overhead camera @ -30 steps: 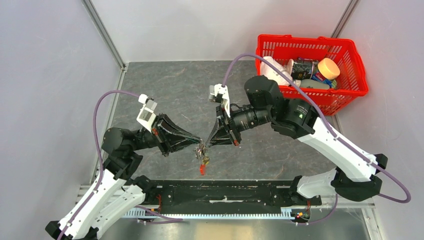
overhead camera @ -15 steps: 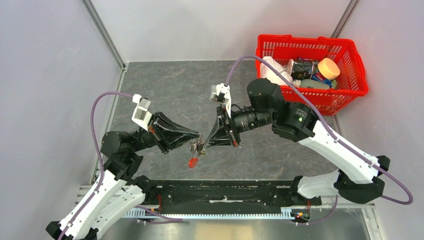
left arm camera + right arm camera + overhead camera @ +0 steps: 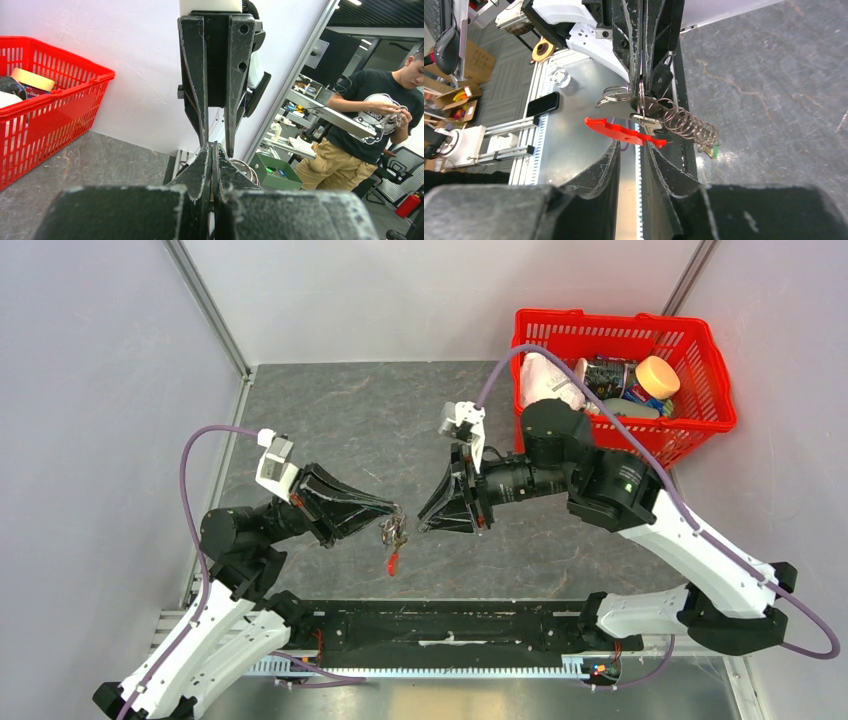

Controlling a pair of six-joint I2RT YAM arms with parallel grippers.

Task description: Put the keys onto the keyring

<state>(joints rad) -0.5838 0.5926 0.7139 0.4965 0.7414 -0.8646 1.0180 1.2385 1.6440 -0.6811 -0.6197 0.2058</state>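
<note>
My left gripper (image 3: 398, 511) is shut on the keyring (image 3: 392, 532) and holds it above the table. In the right wrist view the left gripper (image 3: 642, 92) pinches a metal ring (image 3: 616, 93). A dark silver key (image 3: 644, 120), a metal coil (image 3: 684, 125), a flat red piece (image 3: 616, 130) and a small green tip (image 3: 714, 148) hang with the ring. The red piece (image 3: 393, 562) hangs lowest. My right gripper (image 3: 421, 525) is open and empty, just right of the bunch and apart from it. Its fingers (image 3: 192, 75) face my shut left gripper (image 3: 212, 147).
A red basket (image 3: 690, 430) with bottles and a jar stands at the back right; it also shows in the left wrist view (image 3: 55, 105). The grey table top (image 3: 340, 420) lies under both arms. A black rail (image 3: 450, 625) runs along the near edge.
The right gripper has drawn back to the right, away from the bunch it was touching. The left gripper has lifted slightly with the keyring, and the red piece has swung.
</note>
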